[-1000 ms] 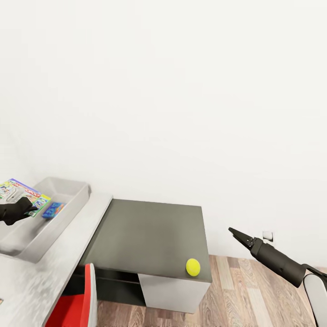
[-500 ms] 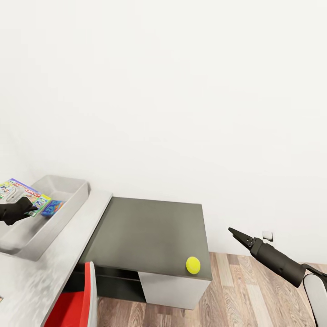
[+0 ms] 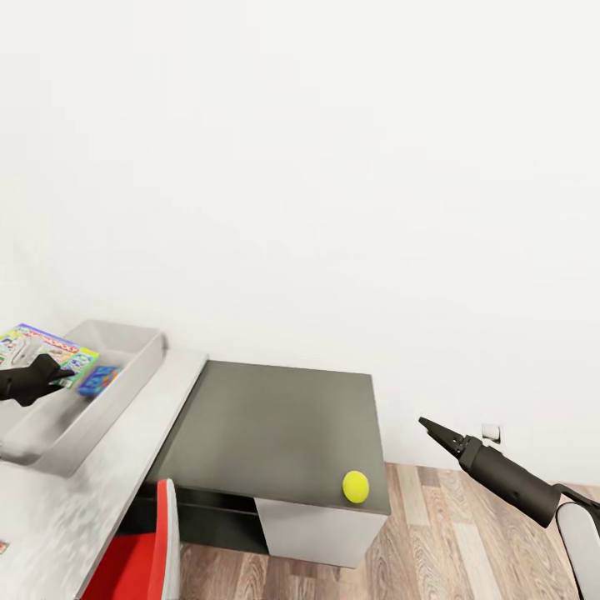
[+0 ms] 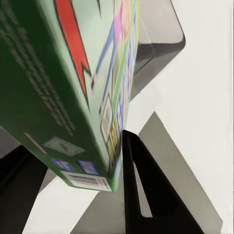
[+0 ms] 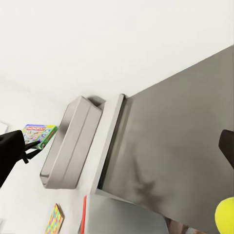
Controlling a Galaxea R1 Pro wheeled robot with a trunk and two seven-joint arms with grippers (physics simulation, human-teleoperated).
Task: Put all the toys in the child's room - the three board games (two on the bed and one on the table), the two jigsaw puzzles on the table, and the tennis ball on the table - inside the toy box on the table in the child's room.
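My left gripper (image 3: 58,374) is shut on a board game (image 3: 46,343), a colourful flat box with green edges (image 4: 73,87), and holds it over the near-left end of the grey toy box (image 3: 125,379). The black fingers (image 4: 141,195) clamp its lower edge. A small blue printed box (image 3: 98,380) lies inside the toy box. The tennis ball (image 3: 356,487) rests near the front right corner of the table's dark grey section (image 3: 275,425). My right gripper (image 3: 433,429) hovers open to the right of that corner, above the floor. One jigsaw puzzle (image 5: 54,219) lies on the pale table top.
A red chair (image 3: 137,558) stands tucked against the pale desk top (image 3: 75,508). A white wall rises directly behind the table, with a socket (image 3: 492,432) low down. Wood plank floor (image 3: 467,542) lies to the right of the desk.
My left gripper has lifted the board game slightly and tipped it flatter over the toy box. The right arm and the ball have stayed put.
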